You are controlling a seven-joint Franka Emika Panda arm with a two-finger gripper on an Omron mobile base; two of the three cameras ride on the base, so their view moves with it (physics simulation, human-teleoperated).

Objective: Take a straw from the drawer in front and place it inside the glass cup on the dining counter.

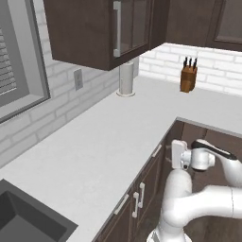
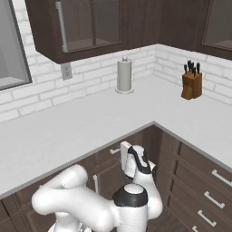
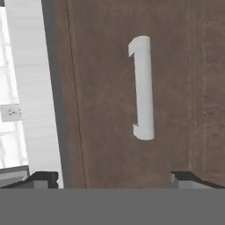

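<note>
**Ana:** Dark fingertips (image 3: 44, 179) sit closest to the lens in the hand view, one at each bottom corner, so the pincer (image 3: 115, 180) stands spread wide with nothing between its tips.

**Ben:** And what is it facing?

**Ana:** Take the silver bar handle (image 3: 143, 88) as the landmark. Left of it runs the pale edge of the table (image 3: 28, 88), then the dark brown front of the drawer (image 3: 101, 110); the handle itself sits just right of the midpoint between the tips, and more brown wood lies to its right. The view is rolled, so the bar looks upright here.

**Ben:** So which step is this?

**Ana:** I judge it as the approach to the drawer. The drawer is closed, and the pincer is near the handle but apart from it. The straw would be inside, hidden for now.

**Ben:** What about the base views?

**Ana:** From the right base view the pincer (image 2: 124, 158) points at the drawer front (image 2: 108, 152) just under the table (image 2: 68, 131); well beyond the handle stand a paper towel roll (image 2: 124, 74) and, further right, a knife block (image 2: 191, 81).

**Ben:** Next move?

**Ana:** Probably advance, centre the bar between the tips, close on it, then pull straight outward.
</note>
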